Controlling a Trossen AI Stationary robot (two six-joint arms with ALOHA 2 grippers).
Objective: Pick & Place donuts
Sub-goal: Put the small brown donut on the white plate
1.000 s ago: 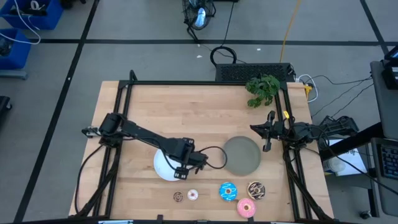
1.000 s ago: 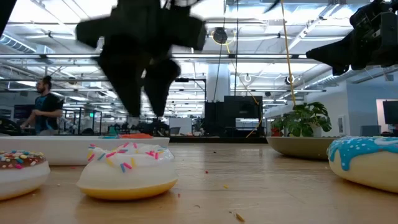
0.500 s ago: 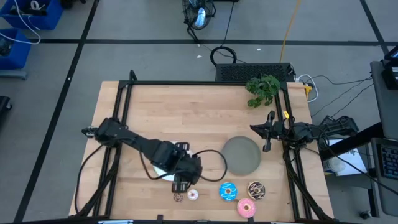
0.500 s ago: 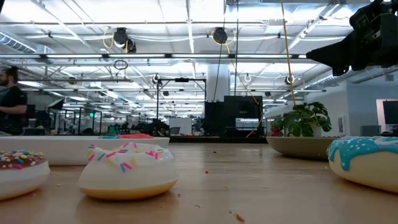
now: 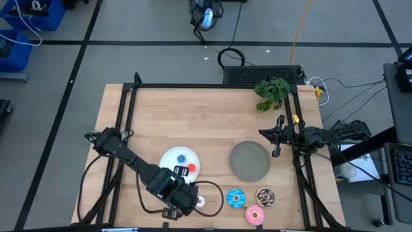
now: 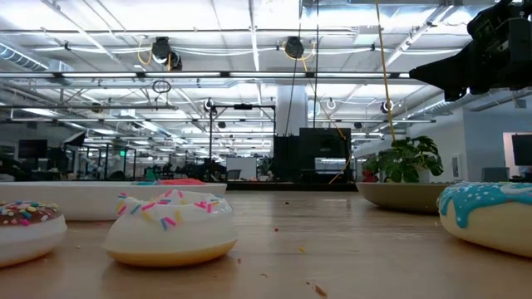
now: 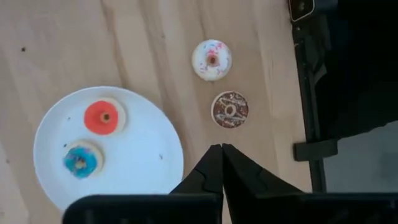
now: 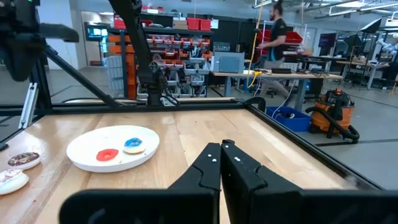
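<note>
The left end effector, pressed closed and carrying nothing, is hovering near the tiny brown donut and whitish donut on the worktop; descending unopened risks knocking them away. The right end effector is idling closed.

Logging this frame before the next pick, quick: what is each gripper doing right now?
Left gripper: shut, holding nothing, above the table near the tiny brown donut.
Right gripper: shut, empty, waiting at the table's right edge.

Bare wood between white plate and grey plate; left arm overhangs near edge.
</note>
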